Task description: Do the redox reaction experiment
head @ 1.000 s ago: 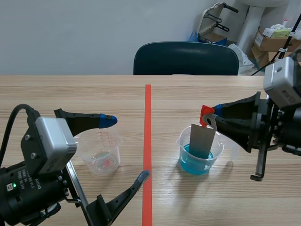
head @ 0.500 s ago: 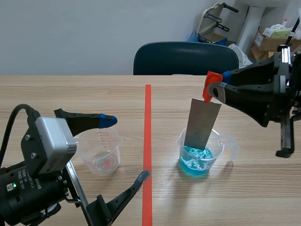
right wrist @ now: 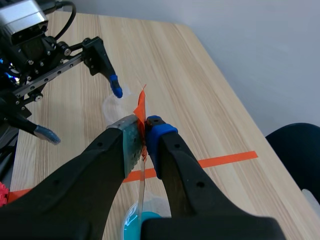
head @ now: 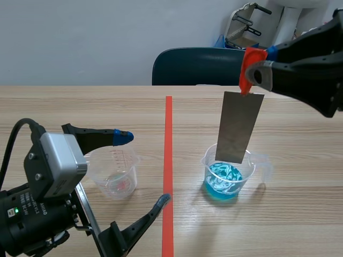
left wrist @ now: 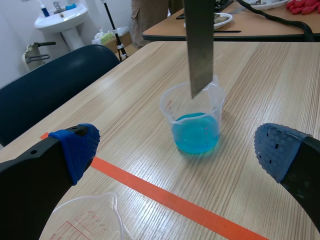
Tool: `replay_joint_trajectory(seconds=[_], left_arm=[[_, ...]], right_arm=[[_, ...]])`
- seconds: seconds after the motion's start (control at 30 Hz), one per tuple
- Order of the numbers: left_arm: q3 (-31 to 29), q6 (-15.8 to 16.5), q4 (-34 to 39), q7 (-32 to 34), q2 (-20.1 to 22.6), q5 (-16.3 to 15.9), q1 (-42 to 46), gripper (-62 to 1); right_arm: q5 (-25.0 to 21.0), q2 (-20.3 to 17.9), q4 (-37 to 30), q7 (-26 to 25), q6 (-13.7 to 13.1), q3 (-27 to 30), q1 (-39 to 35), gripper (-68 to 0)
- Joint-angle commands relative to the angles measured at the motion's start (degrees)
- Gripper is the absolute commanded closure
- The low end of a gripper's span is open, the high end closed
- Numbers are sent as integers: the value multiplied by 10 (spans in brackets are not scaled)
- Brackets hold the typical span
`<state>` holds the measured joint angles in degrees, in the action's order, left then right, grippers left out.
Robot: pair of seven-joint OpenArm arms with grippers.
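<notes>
Metal strip (head: 239, 127) hangs upright, pinched in the right hand (head: 252, 68), directly over the blue-liquid cup (head: 228, 174). Its lower end is at the cup's mouth, so entry from above is blocked, while the cup's sides toward the tape line (head: 168, 160) and the near edge are open. The red tape line runs between that cup and the clear cup (head: 113, 172). The left hand (head: 143, 168), fingers spread wide, sits low around the clear cup and fills the near-left corner.

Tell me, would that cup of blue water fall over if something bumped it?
Probably it would slide before tipping: the cup looks wide and the blue water sits low, weighing its bottom. Still, it seems thin, light plastic, so a hard knock could spill it.
</notes>
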<state>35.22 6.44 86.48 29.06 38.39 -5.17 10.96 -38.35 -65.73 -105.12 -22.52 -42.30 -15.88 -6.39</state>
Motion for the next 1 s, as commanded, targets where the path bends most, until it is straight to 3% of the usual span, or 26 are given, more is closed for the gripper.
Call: replay_joint_trajectory(seconds=[0.0, 0.33, 0.67, 0.97], left_arm=[[-1, 1, 8, 9, -4, -5, 5, -623], [-1, 1, 8, 9, -4, -5, 5, -623], [-1, 1, 8, 9, -4, -5, 5, -623], [-1, 1, 8, 9, -4, -5, 5, -623]], right_arm=[[-15, -11, -5, -4, -4, 16, 7, -7], [-63, -35, -12, 19, -4, 43, 7, -6], [-100, -36, -47, 66, -4, 63, 7, -6], [-101, -36, -48, 68, -4, 63, 7, -6]])
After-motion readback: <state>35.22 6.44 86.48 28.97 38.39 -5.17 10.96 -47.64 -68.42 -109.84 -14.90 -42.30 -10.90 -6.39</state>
